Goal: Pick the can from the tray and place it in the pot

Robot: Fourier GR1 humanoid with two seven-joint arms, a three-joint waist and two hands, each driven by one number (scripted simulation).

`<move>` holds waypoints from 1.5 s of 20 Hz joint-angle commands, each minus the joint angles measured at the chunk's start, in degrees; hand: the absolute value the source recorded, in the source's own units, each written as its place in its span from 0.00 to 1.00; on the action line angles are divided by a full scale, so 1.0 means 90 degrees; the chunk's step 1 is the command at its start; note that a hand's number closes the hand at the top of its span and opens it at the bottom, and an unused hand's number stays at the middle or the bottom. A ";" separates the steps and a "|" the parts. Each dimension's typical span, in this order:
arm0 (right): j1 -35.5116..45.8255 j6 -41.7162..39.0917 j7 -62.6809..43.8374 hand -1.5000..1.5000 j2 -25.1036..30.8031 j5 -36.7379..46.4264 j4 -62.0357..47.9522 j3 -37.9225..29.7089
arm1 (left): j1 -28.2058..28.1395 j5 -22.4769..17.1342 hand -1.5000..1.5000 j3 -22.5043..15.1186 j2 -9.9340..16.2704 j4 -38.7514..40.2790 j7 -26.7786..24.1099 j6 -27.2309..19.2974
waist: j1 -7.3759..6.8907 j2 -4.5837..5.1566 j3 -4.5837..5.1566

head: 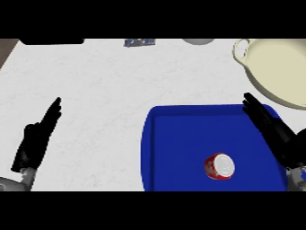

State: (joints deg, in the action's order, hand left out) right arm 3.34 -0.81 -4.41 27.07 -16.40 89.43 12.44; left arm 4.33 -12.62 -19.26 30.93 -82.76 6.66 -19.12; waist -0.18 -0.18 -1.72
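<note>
Can [220, 166] lies on tray [181, 134], ungrasped | pot [284, 72] holds nothing | right hand [277, 132] over tray, fingers straight | left hand [39, 137] resting, fingers straight | pick, place both pending

Light was even and bright across the white counter [95, 90], with no clear single source. Shadows were faint: only a soft grey mottling on the counter. The blue tray [181, 134] read as flat, saturated colour without glare. A small pale highlight sat on the can [220, 166] top. The cream pot [284, 72] interior showed gentle shading toward its near rim. Both black hands, left [39, 134] and right [277, 132], showed almost no surface detail.
</note>
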 commanded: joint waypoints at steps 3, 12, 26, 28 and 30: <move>-0.0407 0.2048 -0.0800 1.00 -0.0743 0.0940 0.0582 0.0125 | -0.0200 -0.0201 0.50 -0.0157 -0.0223 -0.0070 -0.0180 0.0430 | 0.0150 -0.0014 0.0215; -0.0836 0.5788 0.0177 0.00 -0.0994 0.3696 0.1021 -0.0641 | -0.0310 -0.0706 0.50 -0.0310 -0.0707 -0.0092 0.0021 0.0666 | 0.0722 -0.0184 0.0247; -0.2660 0.5622 -0.3221 0.00 -0.2987 0.7373 0.2865 0.1051 | 0.0131 -0.0691 0.50 -0.0351 -0.0789 0.0099 -0.0101 0.1139 | 0.0170 0.0058 0.0258; -0.2842 0.5538 -0.3960 0.00 -0.2995 0.7748 0.3107 0.1544 | 0.0024 -0.0685 0.50 -0.0393 -0.0765 0.0116 -0.0082 0.1203 | 0.0095 0.0045 0.0243; -0.2755 0.5152 -0.4849 0.00 -0.3000 0.8173 0.3548 0.1547 | 0.0249 -0.0699 0.50 -0.0372 -0.0989 0.0443 -0.0169 0.1282 | 0.0120 0.0047 0.0228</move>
State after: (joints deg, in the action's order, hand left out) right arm -20.63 48.49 -35.30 1.16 50.64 116.03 23.83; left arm 5.07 -18.88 -22.67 23.44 -80.93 5.50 -8.49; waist 1.40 0.17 0.51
